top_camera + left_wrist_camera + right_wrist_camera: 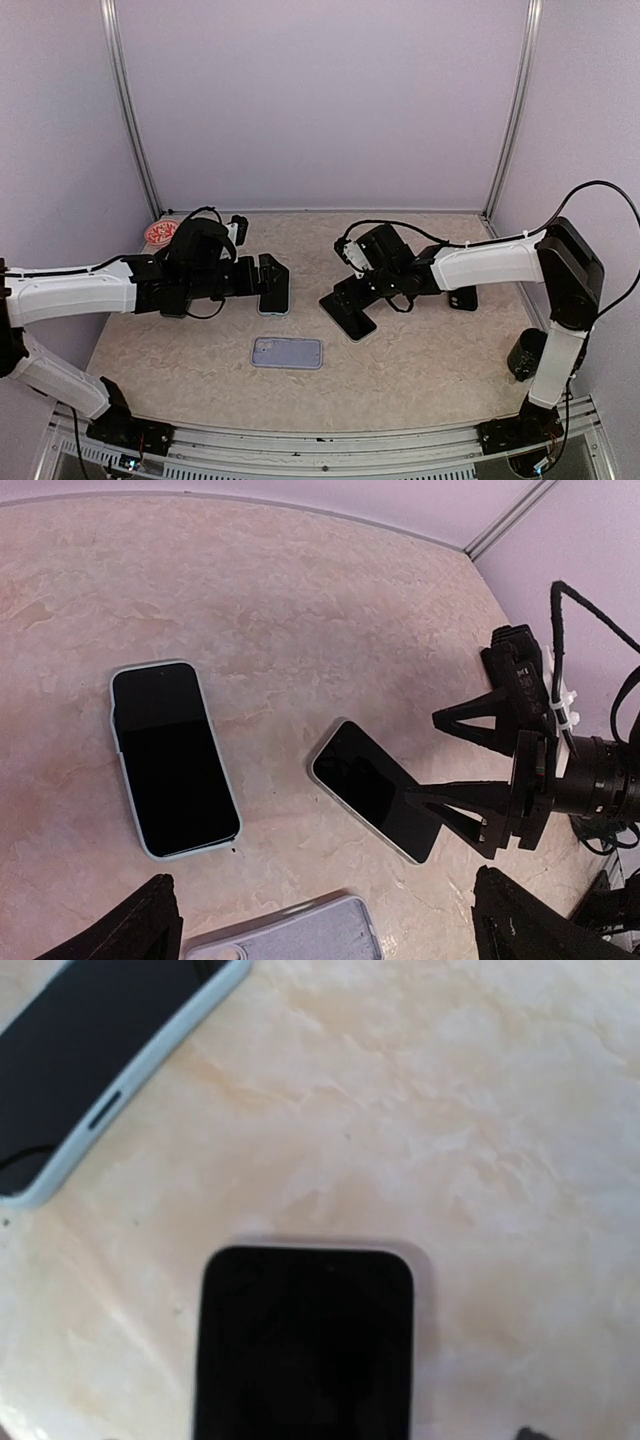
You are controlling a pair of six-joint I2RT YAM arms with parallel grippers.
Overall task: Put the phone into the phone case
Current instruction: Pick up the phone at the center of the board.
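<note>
The bare black phone point(350, 318) lies flat on the table right of centre, also seen in the left wrist view point(372, 790) and close up in the right wrist view point(305, 1345). My right gripper point(345, 298) is low over the phone's end, its fingers point(455, 802) spread apart and the phone resting on the table. The empty lavender phone case point(287, 352) lies nearer the front, and its top edge shows in the left wrist view point(290, 935). My left gripper point(322, 890) hangs open above the table, with nothing between its fingers.
A second phone in a pale teal case point(175, 760) lies under the left gripper's reach point(273, 300), and its corner shows in the right wrist view point(90, 1050). A red-and-white round object point(160, 233) sits at the back left. A black cylinder point(525, 352) stands by the right arm's base.
</note>
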